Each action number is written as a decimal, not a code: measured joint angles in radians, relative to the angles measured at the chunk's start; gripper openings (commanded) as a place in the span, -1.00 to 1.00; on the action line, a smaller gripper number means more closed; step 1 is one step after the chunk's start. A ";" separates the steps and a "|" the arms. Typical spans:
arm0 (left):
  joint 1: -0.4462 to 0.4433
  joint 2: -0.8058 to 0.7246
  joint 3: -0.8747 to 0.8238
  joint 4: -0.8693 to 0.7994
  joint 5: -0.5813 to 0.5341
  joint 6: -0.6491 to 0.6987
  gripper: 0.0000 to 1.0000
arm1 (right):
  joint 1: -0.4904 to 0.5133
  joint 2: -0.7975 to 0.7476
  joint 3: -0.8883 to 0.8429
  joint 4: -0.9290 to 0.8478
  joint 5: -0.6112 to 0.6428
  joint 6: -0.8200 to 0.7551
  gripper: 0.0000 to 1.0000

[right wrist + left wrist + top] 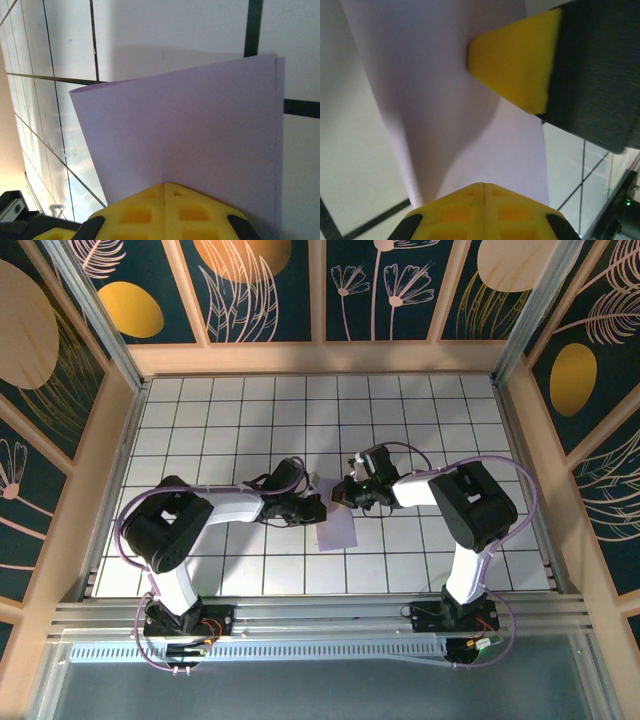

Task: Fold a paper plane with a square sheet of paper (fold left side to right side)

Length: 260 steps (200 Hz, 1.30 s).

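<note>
Square sheet of paper (338,530) lies under both sets of closed jaws.

Lavender sheet of paper (445,100) between two yellow tips

We see our left hand (484,187) closed over the sheet's left side, its yellow tips meeting at a seam. The right hand (512,57) touches the upper right of the sheet above the white gridded surface (350,165).
</note>
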 measured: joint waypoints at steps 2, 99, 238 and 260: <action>0.000 0.003 0.000 0.000 0.000 0.000 -0.90 | 0.000 0.000 0.000 0.000 0.000 0.000 -1.00; 0.000 0.026 0.001 0.000 -0.004 0.003 -0.91 | 0.000 -0.033 0.001 -0.049 0.002 0.011 -0.69; 0.000 0.026 0.002 0.000 -0.004 0.004 -0.91 | 0.121 -0.286 -0.140 -0.190 0.070 0.007 -0.94; 0.000 0.026 0.002 0.000 -0.004 0.004 -0.90 | 0.123 -0.265 -0.146 -0.189 0.077 0.010 -0.97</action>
